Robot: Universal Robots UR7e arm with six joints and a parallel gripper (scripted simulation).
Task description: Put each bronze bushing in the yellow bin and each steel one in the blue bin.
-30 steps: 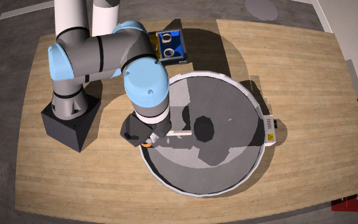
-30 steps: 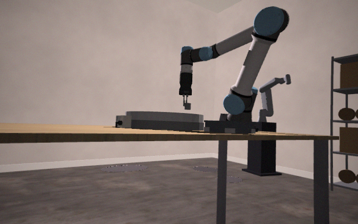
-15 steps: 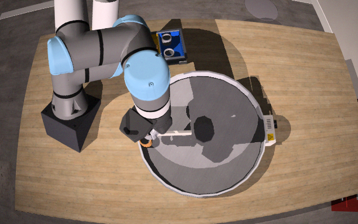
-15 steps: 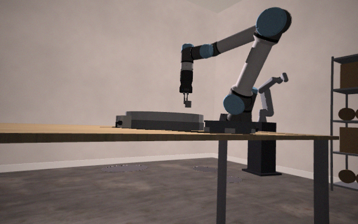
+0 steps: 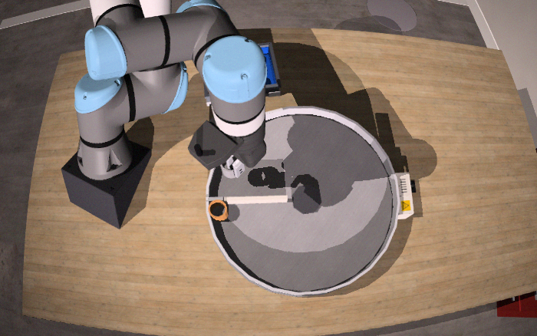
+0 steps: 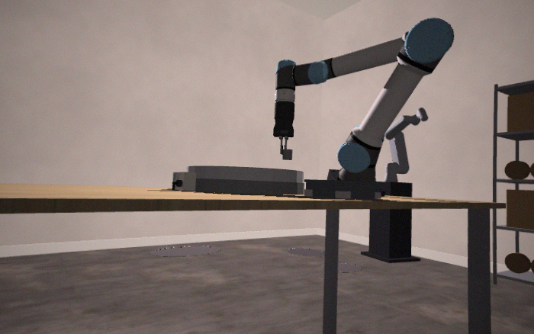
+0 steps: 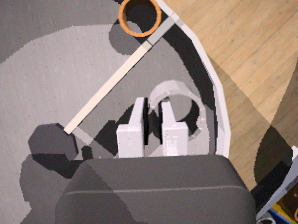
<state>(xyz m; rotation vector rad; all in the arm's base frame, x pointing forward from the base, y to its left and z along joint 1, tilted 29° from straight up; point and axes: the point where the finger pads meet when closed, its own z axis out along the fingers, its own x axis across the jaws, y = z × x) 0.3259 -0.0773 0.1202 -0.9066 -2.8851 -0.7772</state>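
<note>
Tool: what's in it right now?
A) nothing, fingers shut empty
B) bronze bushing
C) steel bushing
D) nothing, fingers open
C: the tool is closed on the wall of a grey steel bushing, lifted above the turntable; the bronze bushing sits on the disc by the rim.
</note>
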